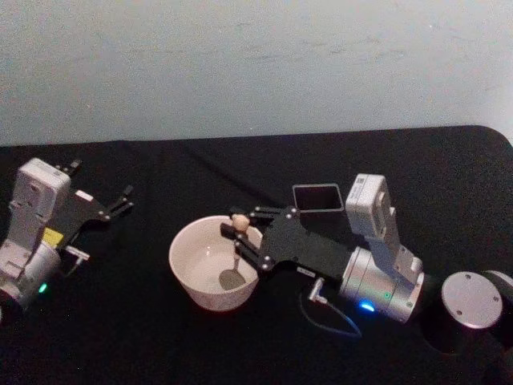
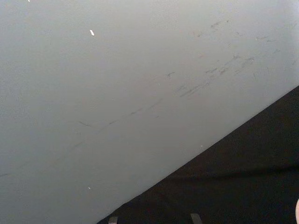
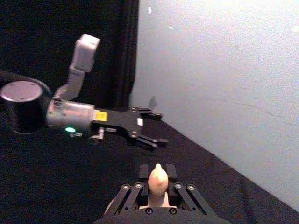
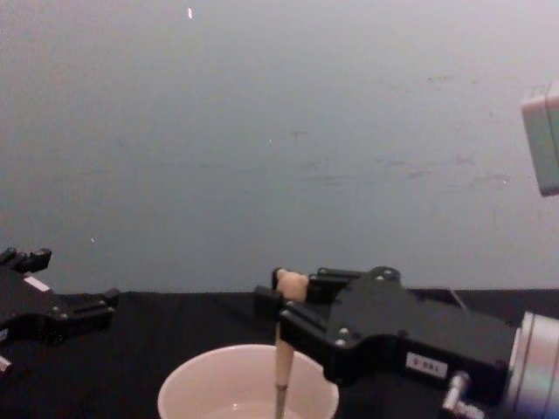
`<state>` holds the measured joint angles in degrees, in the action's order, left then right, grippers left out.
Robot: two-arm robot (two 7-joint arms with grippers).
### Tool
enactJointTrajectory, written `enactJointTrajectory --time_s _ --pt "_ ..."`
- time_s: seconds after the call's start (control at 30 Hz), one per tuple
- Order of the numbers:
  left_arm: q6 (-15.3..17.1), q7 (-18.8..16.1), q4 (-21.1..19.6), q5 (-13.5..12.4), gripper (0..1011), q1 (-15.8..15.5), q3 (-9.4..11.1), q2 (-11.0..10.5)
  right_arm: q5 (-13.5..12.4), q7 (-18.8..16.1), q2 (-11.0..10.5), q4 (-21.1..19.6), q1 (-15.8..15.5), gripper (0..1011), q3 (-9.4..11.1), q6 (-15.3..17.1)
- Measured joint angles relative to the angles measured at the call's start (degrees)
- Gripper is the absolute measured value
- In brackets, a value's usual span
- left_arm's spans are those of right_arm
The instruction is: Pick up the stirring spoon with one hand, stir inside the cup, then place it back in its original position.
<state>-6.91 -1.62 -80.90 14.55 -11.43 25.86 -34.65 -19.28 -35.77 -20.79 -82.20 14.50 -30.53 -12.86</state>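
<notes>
The cream-white cup (image 1: pixel 200 290) stands in the middle of the black table, and the chest view shows its rim (image 4: pixel 196 384) from the side. The stirring spoon (image 1: pixel 236 250) stands nearly upright in it, bear head (image 1: pixel 238 220) up and metal bowl down on the cup's bottom. My right gripper (image 1: pixel 244 235) reaches in from the right over the cup's rim and is shut on the beige handle (image 4: pixel 283 360) just under the head (image 3: pixel 158 180). My left gripper (image 1: pixel 100 184) is parked open at the far left, well away from the cup.
A dark grey square holder (image 1: pixel 317 198) stands just behind my right gripper's body, right of the cup. A thin blue cable (image 1: pixel 335 319) loops on the table by the right wrist. A pale wall rises behind the table's far edge.
</notes>
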Motion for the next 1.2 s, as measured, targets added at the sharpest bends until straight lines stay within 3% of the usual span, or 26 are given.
enactJointTrajectory --time_s 0.27,0.5,0.83,1.2 --pt "0.0 0.0 0.0 0.0 1001 0.0 0.0 0.0 -0.4 -0.7 0.7 -0.8 0.0 214 -1.6 0.3" --pt "0.0 0.0 0.0 0.0 1001 0.0 0.0 0.0 1.1 1.0 3.2 2.5 2.4 215 -2.7 -0.3" --pt "0.0 0.0 0.0 0.0 1001 0.0 0.0 0.0 2.3 3.4 5.8 6.3 5.0 214 -1.6 -1.2" --pt "0.0 0.0 0.0 0.0 1001 0.0 0.0 0.0 2.9 3.7 5.3 6.9 5.0 215 -0.4 -1.3"
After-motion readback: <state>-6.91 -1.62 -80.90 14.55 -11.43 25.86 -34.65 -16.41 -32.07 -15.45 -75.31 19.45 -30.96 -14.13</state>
